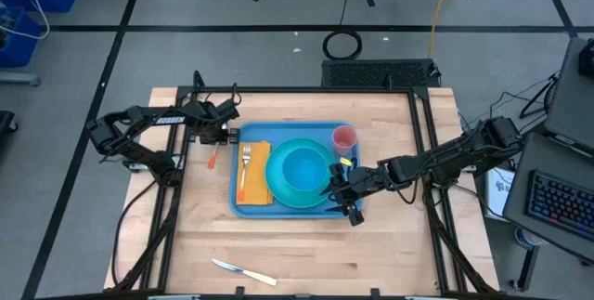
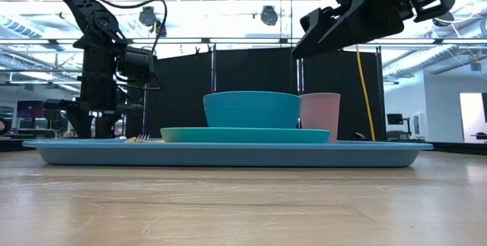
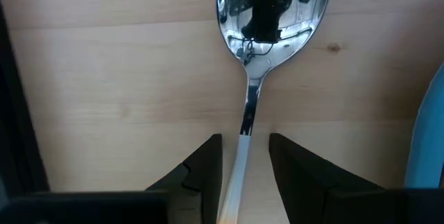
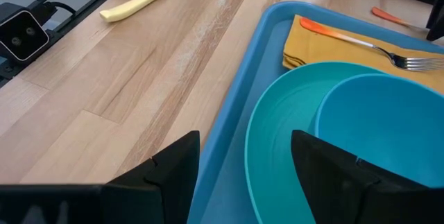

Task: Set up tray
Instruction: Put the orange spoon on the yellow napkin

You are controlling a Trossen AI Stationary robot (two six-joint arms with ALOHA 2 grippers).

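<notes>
Tray (image 1: pixel 290 209): blue, centre of high view, loaded | Left gripper (image 3: pixel 244 156): spoon (image 3: pixel 267 23) handle straddled, contact not discernible | Right gripper (image 4: pixel 244 156): held open at tray's right edge

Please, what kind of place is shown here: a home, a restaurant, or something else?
Probably a robotics lab, not a home: two arms work at a wooden table, cables lie on the floor, and a keyboard sits beside it.
</notes>
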